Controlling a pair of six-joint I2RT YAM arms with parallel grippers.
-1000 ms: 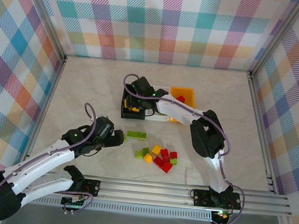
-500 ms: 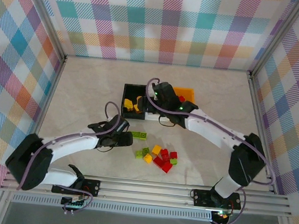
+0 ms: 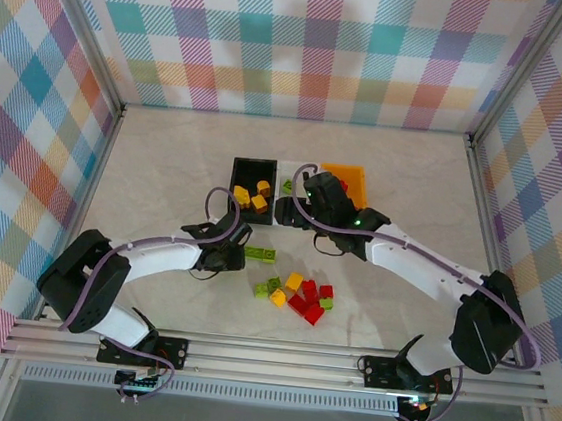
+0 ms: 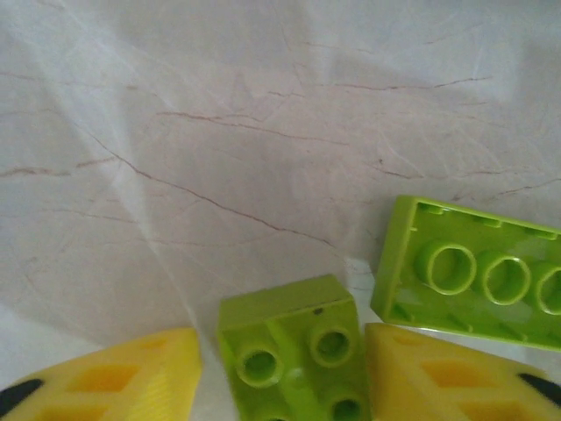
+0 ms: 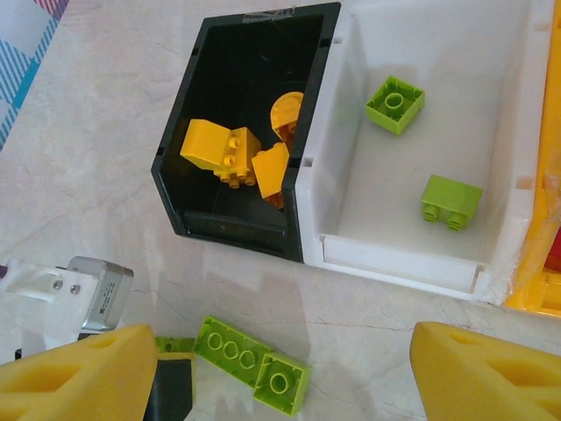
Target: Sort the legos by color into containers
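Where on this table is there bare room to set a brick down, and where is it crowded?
Bare: the table behind the black bin and orange bin, and its left and right sides. Crowded: around the brick pile.

Three bins [image 3: 234, 177] stand side by side mid-frame; below them a long brick [image 3: 261, 256] lies right of my left gripper [image 3: 240, 255], the pile [image 3: 297, 295] lower right.

Lab-type robot test cell: plaid backdrop walls [image 3: 309, 43] round marble-look bench [image 3: 166, 158], alu rail [image 3: 276, 356] at near edge.
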